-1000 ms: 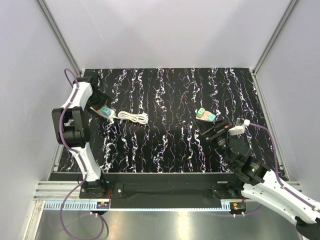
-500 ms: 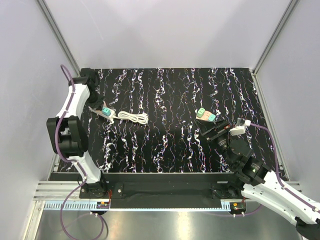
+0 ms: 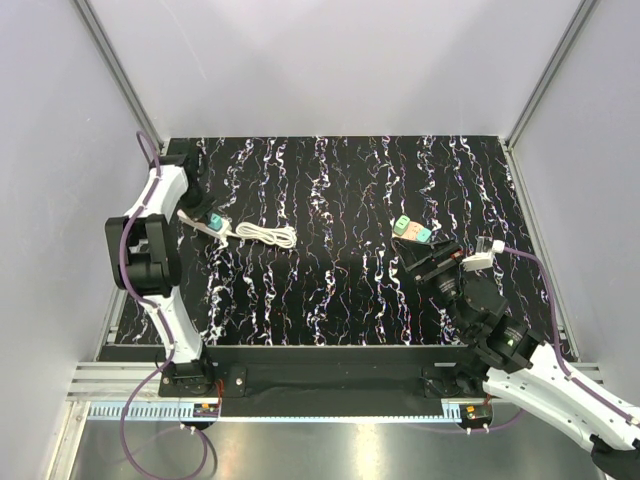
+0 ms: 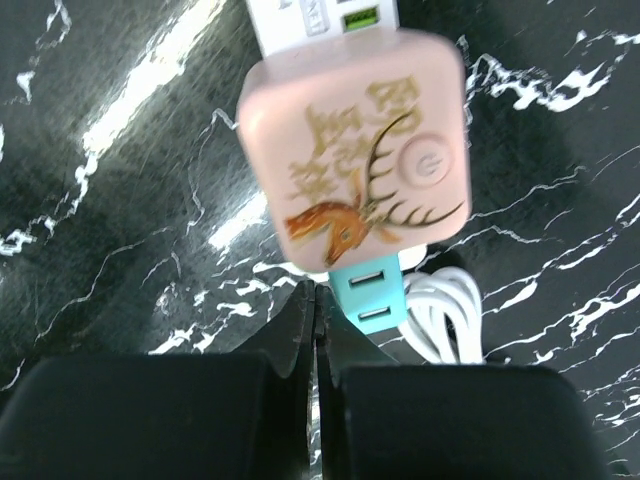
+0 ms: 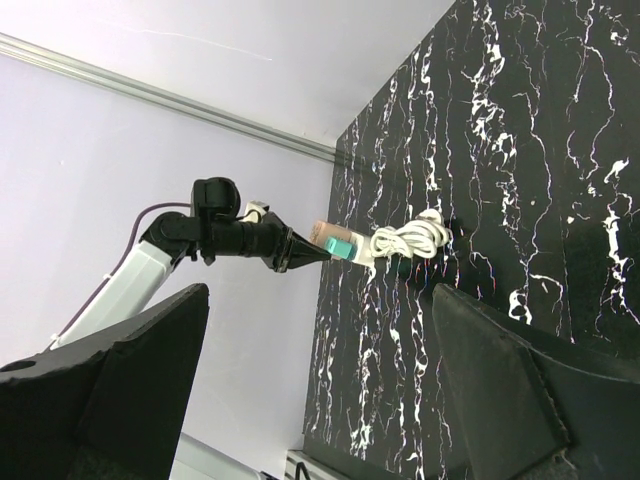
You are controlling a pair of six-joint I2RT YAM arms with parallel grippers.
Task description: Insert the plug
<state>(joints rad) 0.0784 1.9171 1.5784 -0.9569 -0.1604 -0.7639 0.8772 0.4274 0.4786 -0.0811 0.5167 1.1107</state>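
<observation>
Evidently the reach is in hand: the left pincer (image 4: 315, 300), tips clenched together, sits just beside the pink plug cube (image 4: 350, 160) near the surface's (image 3: 330, 300) left edge. Next it must open around it. The right pincer (image 3: 428, 262) hangs released.

The left arm (image 3: 140, 255) and the right arm (image 3: 530, 370) rise from the near edge of the tabletop (image 3: 330, 290), one at each corner. The left arm reaches up the left side. Its left tool (image 3: 200, 225) is at the far left, just beside a small socket block (image 3: 214, 222) lying on the tabletop. Just right of that block lies a coiled cable (image 3: 266, 235). Well apart, toward the right side, a second block (image 3: 412, 229) lies on the tabletop. The right tool (image 3: 436, 262) is just in front of it and slightly to its right. The left, far and right sides are closed off by walls (image 3: 330, 70).
</observation>
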